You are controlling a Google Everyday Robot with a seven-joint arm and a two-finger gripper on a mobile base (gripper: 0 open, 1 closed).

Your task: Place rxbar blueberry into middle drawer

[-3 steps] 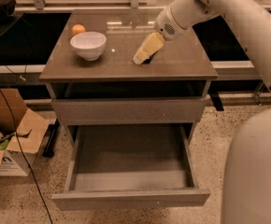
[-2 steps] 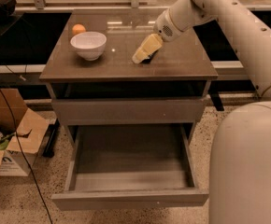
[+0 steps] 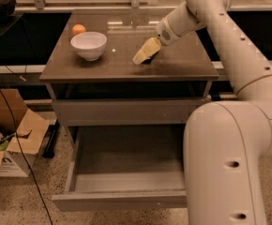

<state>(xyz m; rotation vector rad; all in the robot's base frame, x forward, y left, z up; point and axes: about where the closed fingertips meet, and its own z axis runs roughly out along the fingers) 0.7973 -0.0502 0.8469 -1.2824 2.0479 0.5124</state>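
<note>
The gripper is reaching down at a slant onto the right half of the cabinet top, its pale tip touching or all but touching the surface, and I cannot tell how far it is open or whether it has hold of anything. A small dark sliver is peeking out just under and behind that tip, and that is looking like the rxbar blueberry, lying flat on the top, mostly hidden by the gripper. The white arm is sweeping in from the right and filling the lower right corner. Well to the left, the white bowl is sitting upright, with the orange ball just behind it. Below the top, the upper drawer is sitting closed, while the middle drawer is hanging pulled out, its grey floor bare. On the speckled floor at far left, a cardboard box is standing open.
</note>
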